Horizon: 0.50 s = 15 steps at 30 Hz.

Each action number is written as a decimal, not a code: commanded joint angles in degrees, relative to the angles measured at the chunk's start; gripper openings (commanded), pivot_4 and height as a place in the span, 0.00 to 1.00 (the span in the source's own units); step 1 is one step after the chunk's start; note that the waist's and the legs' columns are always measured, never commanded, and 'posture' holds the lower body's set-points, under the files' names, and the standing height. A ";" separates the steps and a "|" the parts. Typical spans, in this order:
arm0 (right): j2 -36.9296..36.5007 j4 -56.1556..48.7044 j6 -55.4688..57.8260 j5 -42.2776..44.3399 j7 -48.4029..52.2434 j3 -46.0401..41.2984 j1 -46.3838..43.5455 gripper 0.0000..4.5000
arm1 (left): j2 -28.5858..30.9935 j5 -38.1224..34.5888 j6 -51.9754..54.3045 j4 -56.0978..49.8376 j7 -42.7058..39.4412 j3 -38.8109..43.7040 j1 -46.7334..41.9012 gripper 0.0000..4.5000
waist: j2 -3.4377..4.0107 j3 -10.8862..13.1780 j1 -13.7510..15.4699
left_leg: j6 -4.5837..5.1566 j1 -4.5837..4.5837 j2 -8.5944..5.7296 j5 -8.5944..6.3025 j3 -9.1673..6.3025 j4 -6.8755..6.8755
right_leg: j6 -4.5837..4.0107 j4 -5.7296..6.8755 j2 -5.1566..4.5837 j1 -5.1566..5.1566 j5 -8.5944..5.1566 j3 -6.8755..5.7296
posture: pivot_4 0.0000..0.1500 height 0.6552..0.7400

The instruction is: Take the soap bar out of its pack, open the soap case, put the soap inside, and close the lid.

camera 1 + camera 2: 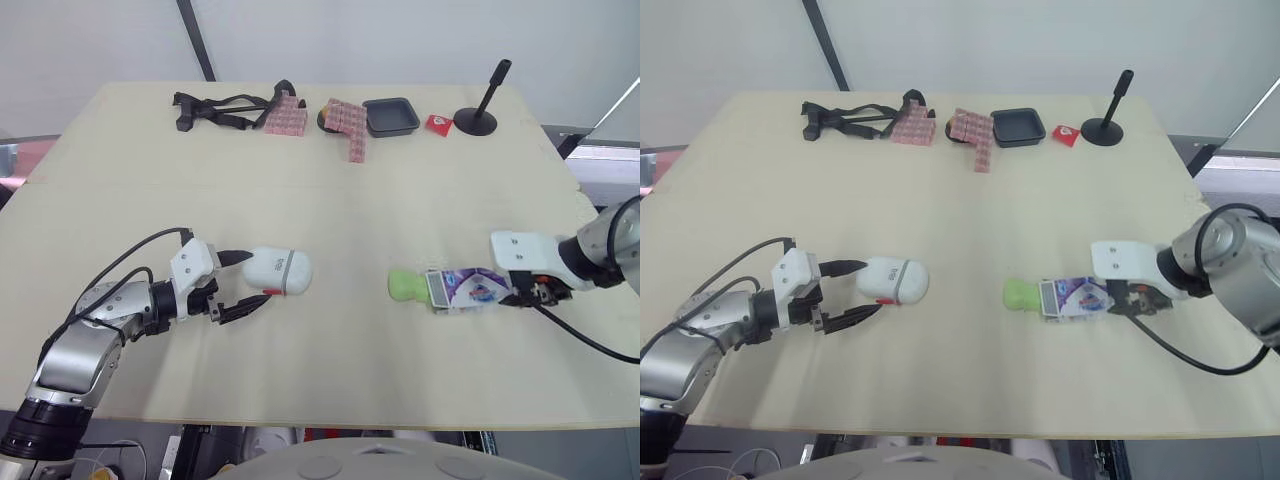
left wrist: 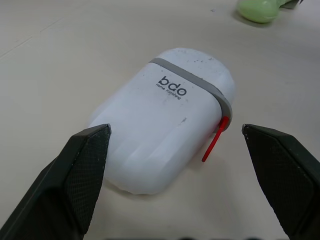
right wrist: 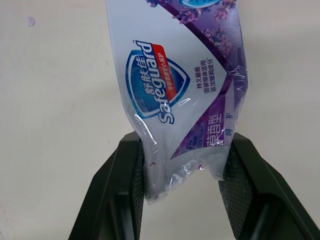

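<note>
On the table (image 1: 330, 220), right gripper (image 3: 183, 145) pinches soap pack (image 1: 468, 288) (soap (image 1: 405, 285) protruding).

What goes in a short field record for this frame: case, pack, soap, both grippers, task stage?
soap case: white, lid shut, lying on the table
left gripper: open, flanking the case's near end
soap pack: flat on the table, one end pinched
right gripper: shut on the pack's end
soap bar: green, at the pack's other end; cannot tell if fully clear
stage: case not yet opened
</note>
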 commanded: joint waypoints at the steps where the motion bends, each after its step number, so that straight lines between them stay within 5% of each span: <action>1: -3.63 0.82 -1.24 -0.09 -0.15 -5.04 2.71 0.45 | 0.25 0.20 0.28 0.04 -0.25 -0.08 0.39 1.00 | 0.00 0.00 0.05 | 0.00 0.00 0.00 0.00 0.00 0.00 | 0.00 -0.02 0.00 0.00 0.00 0.00 | 1.00 1.00; 8: -7.72 0.24 -1.42 2.25 -0.61 -17.74 12.93 0.45 | 0.35 0.43 -0.12 1.24 -1.15 -0.45 -0.34 1.00 | 0.00 0.00 0.02 | 0.01 -0.02 0.00 0.00 0.00 -0.01 | 0.00 -0.09 -0.01 0.00 0.00 0.02 | 1.00 1.00; 12: -3.53 0.89 8.80 3.01 -7.94 -20.56 9.95 0.45 | 0.03 0.64 -0.29 2.12 -1.50 -0.89 -1.32 1.00 | 0.01 -0.01 -0.29 | 0.02 0.03 0.00 0.01 0.00 0.03 | 0.00 -0.03 -0.01 0.00 0.00 0.02 | 1.00 1.00; 15: 4.89 3.59 31.39 4.38 -17.29 -20.00 0.22 0.45 | -0.27 0.76 -0.46 2.81 -1.98 -1.57 -2.15 1.00 | 0.00 -0.01 -0.61 | 0.04 0.03 -0.01 0.02 0.00 0.11 | -0.01 0.04 0.02 0.01 0.00 0.04 | 1.00 1.00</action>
